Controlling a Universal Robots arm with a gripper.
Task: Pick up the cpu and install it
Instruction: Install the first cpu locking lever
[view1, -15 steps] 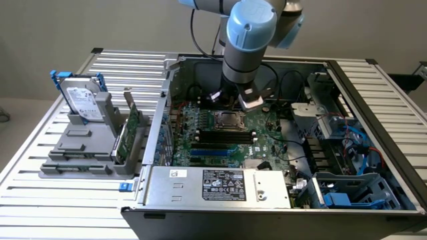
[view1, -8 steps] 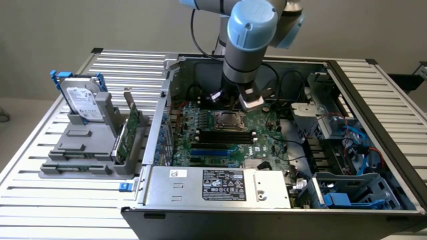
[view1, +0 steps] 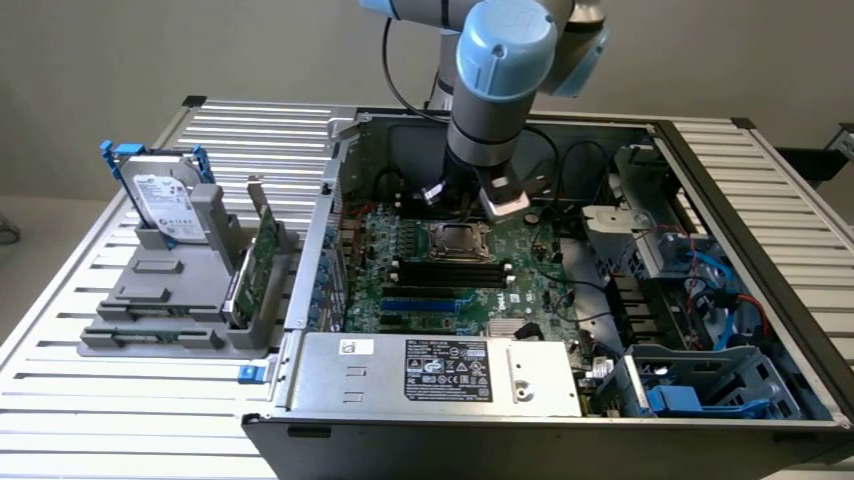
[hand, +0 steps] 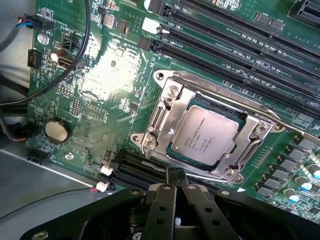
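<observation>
One cpu (hand: 204, 137) is noted lying flat in the one socket (hand: 160, 116) on the motherboard (hand: 100, 75); one hard drive (view1: 171, 205) is stood upright outside the case. The fingers (hand: 164, 205) are clenched together with nothing held, their tips just beside the socket's frame and apart from the cpu.

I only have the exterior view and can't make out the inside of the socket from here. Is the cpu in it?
Observer: Yes. On the wrist view the cpu lies flat inside the socket frame, printed side up.
Operator: And the gripper, is it holding anything?
Observer: No. The gripper is shut, tips together with nothing between them. It sits beside the frame's edge, apart from the cpu.
</observation>
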